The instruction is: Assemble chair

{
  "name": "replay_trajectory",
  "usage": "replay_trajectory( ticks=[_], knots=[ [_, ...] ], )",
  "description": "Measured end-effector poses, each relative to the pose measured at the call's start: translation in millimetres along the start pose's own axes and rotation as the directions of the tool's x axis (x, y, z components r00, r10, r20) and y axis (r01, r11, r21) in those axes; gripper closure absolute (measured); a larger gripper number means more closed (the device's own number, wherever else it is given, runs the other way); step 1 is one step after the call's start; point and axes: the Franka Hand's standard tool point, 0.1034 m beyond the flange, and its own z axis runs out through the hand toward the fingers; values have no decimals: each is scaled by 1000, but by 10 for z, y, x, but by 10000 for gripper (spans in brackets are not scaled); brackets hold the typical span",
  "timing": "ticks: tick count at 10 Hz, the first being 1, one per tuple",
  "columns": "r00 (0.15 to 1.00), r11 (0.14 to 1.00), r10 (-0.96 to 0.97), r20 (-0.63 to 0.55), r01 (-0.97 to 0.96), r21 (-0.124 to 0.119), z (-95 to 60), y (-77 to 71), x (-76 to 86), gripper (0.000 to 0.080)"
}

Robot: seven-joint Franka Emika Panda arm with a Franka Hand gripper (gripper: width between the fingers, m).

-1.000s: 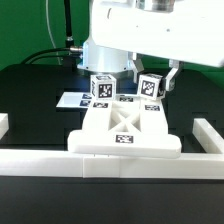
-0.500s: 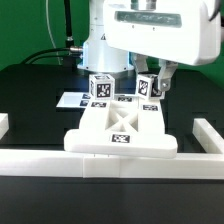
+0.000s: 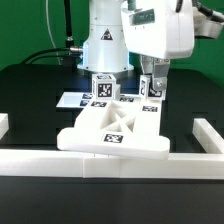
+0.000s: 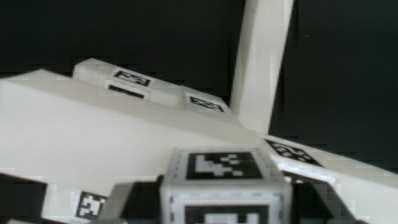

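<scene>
One chair (image 3: 115,128), two upright legs (image 3: 101,88), one pincer (image 3: 152,88).

Bright, even overhead light; washed-out white plastic, soft blur throughout the wrist view.

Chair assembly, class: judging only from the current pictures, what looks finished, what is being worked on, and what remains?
Done: the chair base with its cross brace stands as one joined piece against the border rail, and a tagged leg stands upright on it. In hand: the gripper is down at the second tagged leg; it is clamped. Left: seating that leg, then any parts not visible here.
</scene>
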Motion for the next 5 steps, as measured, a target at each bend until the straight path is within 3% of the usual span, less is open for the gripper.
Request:
replay_trajectory(
  ticks=[1,3,4,5],
  knots=[
    [1000,1000,13,0,-13,-1,4,2,-10,514],
    [1000,1000,-27,0,27,-6,12,9,-13,265],
    [999,999,-44,3,44,-28,12,19,-41,186],
    [994,993,-108,-2,108,-48,13,5,-54,186]
  ],
)
